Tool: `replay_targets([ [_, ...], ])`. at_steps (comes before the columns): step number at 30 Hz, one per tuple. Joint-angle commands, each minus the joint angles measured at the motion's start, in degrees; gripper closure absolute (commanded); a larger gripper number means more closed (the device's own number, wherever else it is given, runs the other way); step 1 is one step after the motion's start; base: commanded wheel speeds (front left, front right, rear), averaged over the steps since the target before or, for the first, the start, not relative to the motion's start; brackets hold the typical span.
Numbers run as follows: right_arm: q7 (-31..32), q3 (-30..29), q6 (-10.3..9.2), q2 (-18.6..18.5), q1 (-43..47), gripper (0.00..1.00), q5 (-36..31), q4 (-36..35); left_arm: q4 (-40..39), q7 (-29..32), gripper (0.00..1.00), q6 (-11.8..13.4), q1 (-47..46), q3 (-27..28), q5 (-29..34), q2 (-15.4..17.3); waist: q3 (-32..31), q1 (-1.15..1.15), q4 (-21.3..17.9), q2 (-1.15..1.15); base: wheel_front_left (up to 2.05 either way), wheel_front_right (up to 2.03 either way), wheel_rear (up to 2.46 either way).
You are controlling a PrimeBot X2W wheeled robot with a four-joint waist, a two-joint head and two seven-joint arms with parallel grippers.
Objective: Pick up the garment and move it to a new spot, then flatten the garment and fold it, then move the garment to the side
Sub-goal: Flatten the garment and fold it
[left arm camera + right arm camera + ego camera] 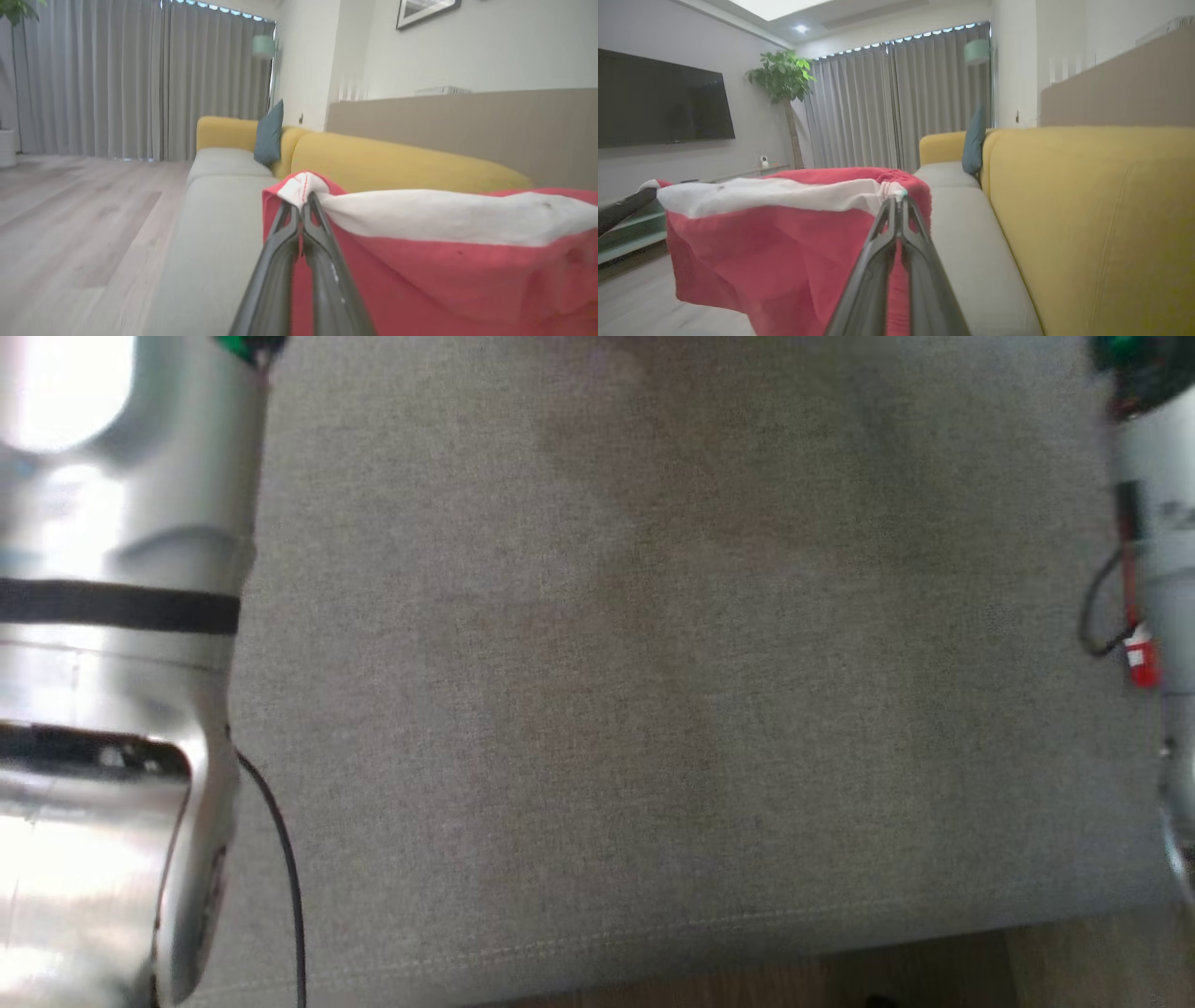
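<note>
**Head view.** You look down on the grey sofa seat (653, 663). It is blurred, with a stitched seam near its front edge and a strip of wooden floor (934, 961) below that. The left forearm (112, 663), silver with a black band, stands along the left edge, and a black cable (280, 868) trails beside it. The right forearm (1158, 504) runs along the right edge and carries a red tag (1141, 658).

**Left wrist view.** The left gripper (302, 199) is clenched on one corner of the garment (420, 266), at the end of its white band. The band stretches away to the right of the fingers and the red cloth hangs below it, held up in the air. Behind it you see the yellow backrest (373, 163), a teal cushion (270, 133) leaning at the far end, a beige panel (467, 126) and grey curtains (117, 79).

**Right wrist view.** The right gripper (896, 201) is clamped on the opposite corner of the white band. The garment hangs to the left of its fingers, and the lower hem shows against the floor. At the far left a dark finger of the left gripper meets the band's other end. The backrest fills the right side. A television (658, 100), a plant (784, 79) and a low shelf (626, 233) stand beyond the cloth.
</note>
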Motion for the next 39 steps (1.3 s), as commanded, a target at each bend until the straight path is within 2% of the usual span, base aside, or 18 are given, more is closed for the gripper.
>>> replay_targets([
  [1, -0.9, 0.6, -0.04, 1.5, -0.9, 1.00, 0.0, -0.6, -0.8, -0.4, 1.00, -0.1, -1.3, 1.2, -0.3, 1.8, 0.6, -0.01, 0.0, 0.00, 0.00, 0.00, 0.00],
  [6, -4.6, 6.8, -0.04, 4.6, -0.4, 1.00, 2.0, 9.7, 5.6, -0.6, 1.00, -0.5, 2.4, 2.8, -2.0, 0.7, 2.9, -0.01, 0.2, 0.00, 0.00, 0.00, 0.00],
  [9, -6.0, 10.8, -0.04, 4.9, 1.8, 1.00, 4.1, 11.5, 7.0, -0.6, 1.00, -1.0, 6.3, 3.8, -2.8, 0.2, 4.1, -0.01, 0.4, 0.00, 0.00, 0.00, 0.00],
  [12, -6.9, 13.7, -0.04, 4.4, 5.7, 1.00, 6.3, 10.3, 6.1, -0.6, 1.00, -1.5, 11.2, 4.9, -3.5, 0.0, 4.3, -0.01, 0.5, 0.00, 0.00, 0.00, 0.00],
  [16, -7.2, 15.8, -0.04, 2.1, 13.8, 1.00, 7.3, 3.9, 2.1, -0.6, 1.00, -2.1, 20.3, 7.9, -5.0, -0.2, 3.0, -0.01, 0.6, 0.00, 0.00, 0.00, 0.00],
  [20, -7.2, 14.7, -0.04, -1.3, 24.5, 1.00, 6.2, -4.9, -3.3, -0.6, 1.00, -2.6, 30.7, 10.0, -5.2, -0.3, 0.2, -0.01, 1.0, 0.00, 0.00, 0.00, 0.00],
  [25, -7.2, 13.7, -0.04, -4.6, 38.5, 1.00, 4.2, -13.9, -11.9, -0.6, 1.00, -2.9, 44.4, 10.1, -3.8, -0.3, -3.7, -0.01, 1.7, 0.00, 0.00, 0.00, 0.00],
  [30, -5.7, 10.0, -0.04, -5.6, 50.6, 1.00, 1.7, -21.8, -20.6, -0.2, 1.00, -1.3, 56.7, 9.7, -2.9, -0.2, -7.2, -0.01, 2.1, 0.00, 0.00, 0.00, 0.00],
  [39, 4.5, 4.5, -0.04, -4.3, 68.3, 1.00, -1.7, -36.7, -41.4, 11.7, 1.00, 4.2, 75.2, 10.1, -3.3, 1.4, -11.2, -0.01, 1.5, 0.00, 0.00, 0.00, 0.00],
])
